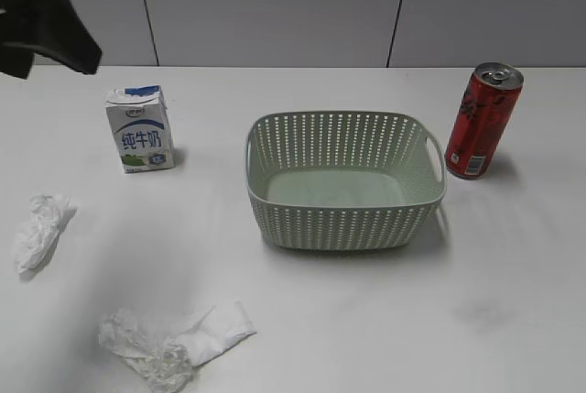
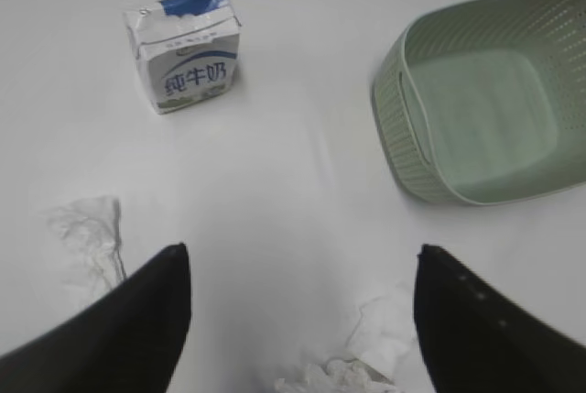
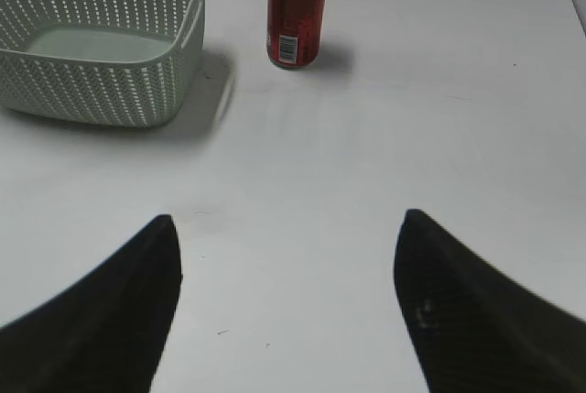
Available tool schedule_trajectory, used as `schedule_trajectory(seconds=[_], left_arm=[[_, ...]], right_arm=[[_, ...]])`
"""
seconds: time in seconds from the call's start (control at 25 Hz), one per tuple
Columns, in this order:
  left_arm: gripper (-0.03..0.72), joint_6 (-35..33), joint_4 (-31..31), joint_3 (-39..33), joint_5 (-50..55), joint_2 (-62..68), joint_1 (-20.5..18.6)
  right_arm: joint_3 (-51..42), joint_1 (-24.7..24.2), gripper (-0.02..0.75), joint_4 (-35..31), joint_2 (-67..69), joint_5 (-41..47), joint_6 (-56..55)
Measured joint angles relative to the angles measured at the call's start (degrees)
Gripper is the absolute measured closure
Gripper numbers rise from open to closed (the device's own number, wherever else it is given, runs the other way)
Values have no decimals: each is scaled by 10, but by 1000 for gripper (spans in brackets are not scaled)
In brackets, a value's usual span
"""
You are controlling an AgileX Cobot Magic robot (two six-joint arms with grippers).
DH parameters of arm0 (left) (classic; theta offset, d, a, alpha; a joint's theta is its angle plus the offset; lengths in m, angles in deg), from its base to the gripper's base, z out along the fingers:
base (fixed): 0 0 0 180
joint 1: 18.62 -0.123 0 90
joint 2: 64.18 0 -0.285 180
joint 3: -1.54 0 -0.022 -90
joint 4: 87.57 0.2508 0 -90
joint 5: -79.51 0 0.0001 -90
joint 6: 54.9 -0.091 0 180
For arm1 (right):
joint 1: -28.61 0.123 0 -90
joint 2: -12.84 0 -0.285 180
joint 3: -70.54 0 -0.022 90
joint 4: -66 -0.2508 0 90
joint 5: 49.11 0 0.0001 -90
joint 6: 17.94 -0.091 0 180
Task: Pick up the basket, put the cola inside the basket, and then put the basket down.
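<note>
The pale green basket [image 1: 345, 180] stands empty on the white table at the middle; it also shows in the left wrist view [image 2: 476, 100] and in the right wrist view [image 3: 101, 40]. The red cola can [image 1: 482, 122] stands upright just right of the basket, and shows in the right wrist view [image 3: 298, 8]. My left gripper [image 2: 298, 260] is open and empty, held above the table left of the basket. My right gripper [image 3: 286, 223] is open and empty, above bare table in front of the can. Part of the left arm [image 1: 46, 17] shows at the exterior view's top left.
A white-and-blue milk carton [image 1: 139, 129] stands left of the basket, also in the left wrist view [image 2: 186, 47]. Crumpled tissues lie at the left [image 1: 38, 231] and front left [image 1: 169, 338]. A grey panelled wall runs behind the table.
</note>
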Motion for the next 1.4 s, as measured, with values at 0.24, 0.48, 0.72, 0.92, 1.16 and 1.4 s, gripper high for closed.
schedule_trajectory(seconds=[0.24, 0.48, 0.72, 0.92, 1.16, 1.4], left_arm=[[114, 41, 12, 96, 29, 130, 53], [118, 116, 74, 186, 46, 256, 119], [121, 179, 101, 281, 86, 372, 163], [122, 222, 99, 345, 105, 450, 176], [125, 251, 92, 355, 115, 512, 176], [153, 287, 88, 357, 91, 534, 176]], right_arm=[[0, 0, 187, 0, 0, 0, 0], [0, 0, 187, 0, 0, 0, 0], [0, 0, 188, 0, 0, 0, 1], [0, 0, 188, 0, 0, 0, 1], [0, 0, 188, 0, 0, 0, 1], [0, 0, 188, 0, 0, 0, 1]])
